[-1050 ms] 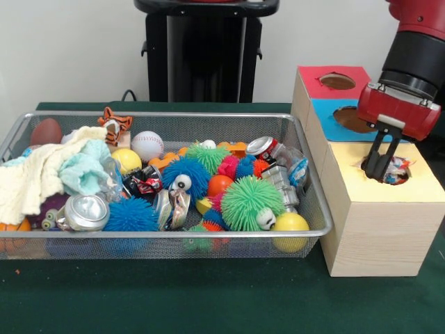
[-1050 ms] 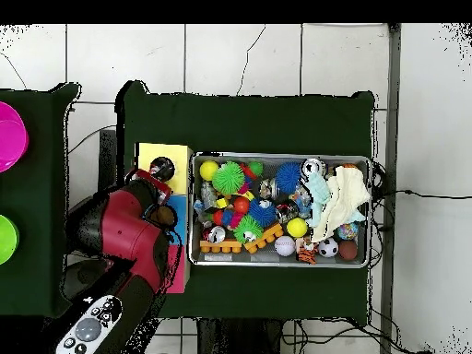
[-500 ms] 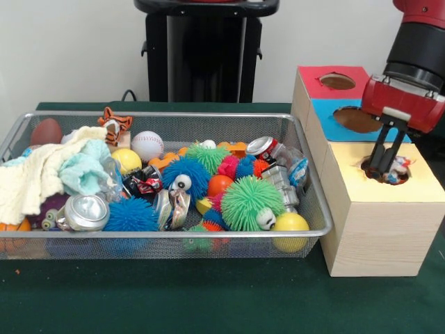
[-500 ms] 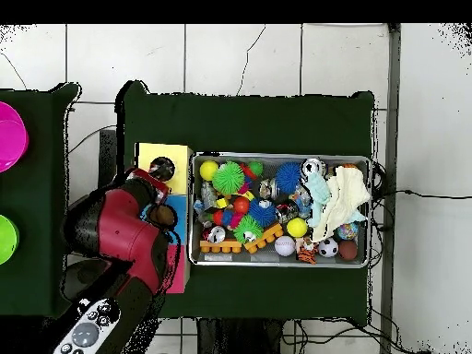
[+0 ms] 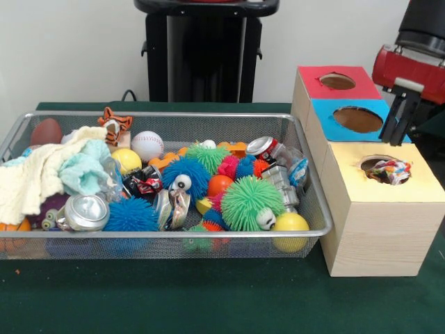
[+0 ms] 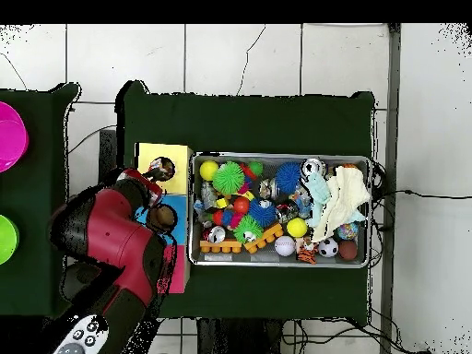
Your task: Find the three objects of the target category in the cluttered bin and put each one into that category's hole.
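Note:
My gripper hangs above the blue and yellow sections of the wooden box, fingers a little apart and empty. A crumpled, colourful wrapper lies inside the yellow section's hole, below and left of the fingertips. In the wire bin, crushed cans lie among the toys: a silver one at front left, a red-topped one at the right, a dark one in the middle. In the overhead view my arm covers part of the box beside the bin.
The box also has a blue section with a hole and a red one with a hole. Spiky rubber balls, a baseball, a tiger toy and a pale cloth fill the bin. Green felt covers the table.
My gripper has risen out of the yellow hole and moved up and to the right. The crumpled wrapper stays behind in the hole.

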